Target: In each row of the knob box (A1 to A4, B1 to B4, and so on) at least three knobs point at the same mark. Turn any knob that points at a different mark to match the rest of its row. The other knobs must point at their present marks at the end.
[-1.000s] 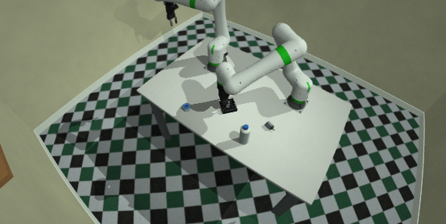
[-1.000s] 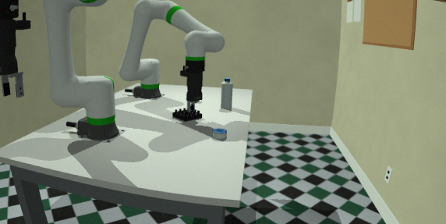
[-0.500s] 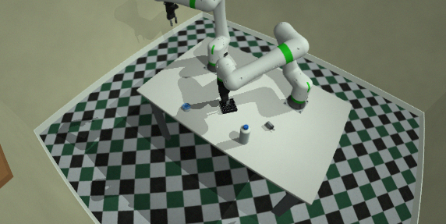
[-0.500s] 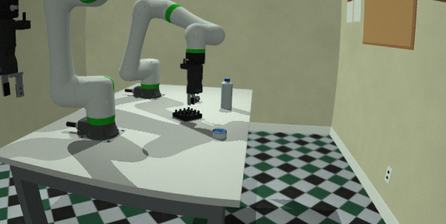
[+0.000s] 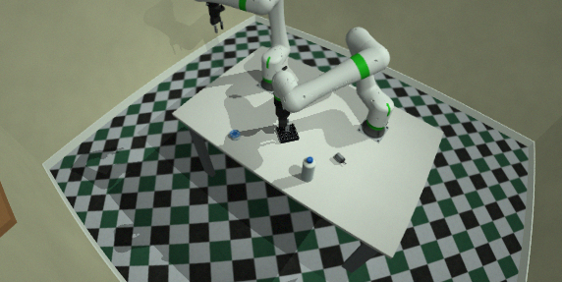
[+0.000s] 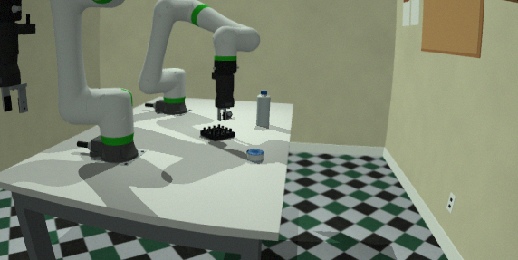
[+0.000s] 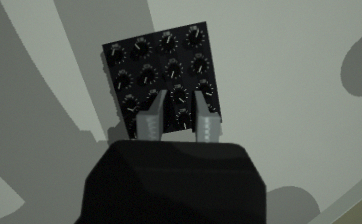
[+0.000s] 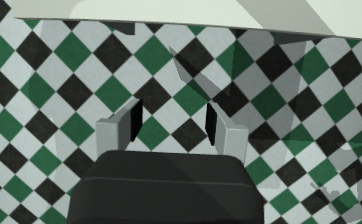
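The black knob box (image 5: 290,140) (image 6: 217,137) (image 7: 159,59) lies on the table. In the left wrist view, the top row's second knob (image 7: 142,48) points up-left; its other three point up and slightly right. The second row's four knobs point down-left. In the third row, the third knob (image 7: 180,94) points down-right more steeply than the first and fourth; fingers partly hide the second. Most of the bottom row is hidden. My left gripper (image 6: 222,118) (image 7: 180,103) is partly open and empty above the box. My right gripper (image 5: 218,29) (image 6: 14,110) (image 8: 174,114) is open and empty, far from it.
A blue-topped round tin (image 5: 235,135) (image 6: 254,155) lies to one side of the box. A bottle with a blue cap (image 5: 308,169) (image 6: 263,110) stands near the table's long edge. A small grey object (image 5: 339,158) lies beyond the bottle, towards the left arm's base.
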Controlling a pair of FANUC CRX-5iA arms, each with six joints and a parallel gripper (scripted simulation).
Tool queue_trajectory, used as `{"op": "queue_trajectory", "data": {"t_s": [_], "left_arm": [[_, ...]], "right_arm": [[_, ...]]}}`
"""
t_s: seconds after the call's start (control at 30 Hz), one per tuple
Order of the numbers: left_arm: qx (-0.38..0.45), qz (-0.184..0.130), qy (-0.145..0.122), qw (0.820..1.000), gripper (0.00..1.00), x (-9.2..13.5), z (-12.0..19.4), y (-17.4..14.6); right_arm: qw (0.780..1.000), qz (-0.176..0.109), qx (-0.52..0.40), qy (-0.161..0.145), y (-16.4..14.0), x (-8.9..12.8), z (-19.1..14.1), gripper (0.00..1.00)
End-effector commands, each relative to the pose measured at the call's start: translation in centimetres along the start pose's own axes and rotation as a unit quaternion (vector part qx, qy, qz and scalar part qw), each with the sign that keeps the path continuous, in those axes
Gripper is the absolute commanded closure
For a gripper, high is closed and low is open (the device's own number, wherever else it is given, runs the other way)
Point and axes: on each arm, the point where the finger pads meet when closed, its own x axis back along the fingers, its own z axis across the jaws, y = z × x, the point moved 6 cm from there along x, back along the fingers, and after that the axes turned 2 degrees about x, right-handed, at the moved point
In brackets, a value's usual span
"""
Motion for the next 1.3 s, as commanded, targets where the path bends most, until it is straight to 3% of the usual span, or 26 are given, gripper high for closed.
{"op": "queue_trajectory", "data": {"t_s": [0.0, 0.5, 0.53, 0.73, 1.0, 1.07, 1.1, 1.27], "left_arm": [[-0.078, -0.002, -0.003, 0.997, 0.54, 0.3, 0.1, -0.1], [-0.263, -0.003, -0.003, 0.965, 0.54, 0.7, 0.3, -0.3], [-0.305, -0.003, -0.003, 0.952, 0.54, 0.8, 0.4, -0.3], [-0.382, -0.003, -0.002, 0.924, 0.54, 1.0, 0.4, -0.2], [-0.489, -0.003, -0.002, 0.873, 0.54, 1.2, 0.3, -0.1], [-0.489, -0.003, -0.002, 0.873, 0.54, 1.2, 0.3, -0.1], [-0.526, -0.003, -0.002, 0.851, 0.54, 1.3, 0.3, 0.0], [-0.582, -0.003, -0.002, 0.813, 0.54, 1.5, 0.2, 0.1]], "right_arm": [[1.0, -0.001, 0.0, 0.0, 0.0, 0.1, 0.0, 0.0], [1.0, -0.001, 0.0, 0.0, 0.0, 0.1, 0.0, 0.0], [1.0, -0.001, 0.0, 0.0, 0.0, 0.1, 0.0, 0.0], [1.0, -0.001, 0.0, 0.0, 0.0, 0.1, 0.0, 0.0], [1.0, -0.001, 0.0, 0.0, 0.0, 0.1, 0.0, 0.0], [1.0, -0.001, 0.0, 0.0, 0.0, 0.1, 0.0, 0.0], [1.0, -0.001, 0.0, 0.0, 0.0, 0.1, 0.0, 0.0], [1.0, -0.001, 0.0, 0.0, 0.0, 0.1, 0.0, 0.0]]}}
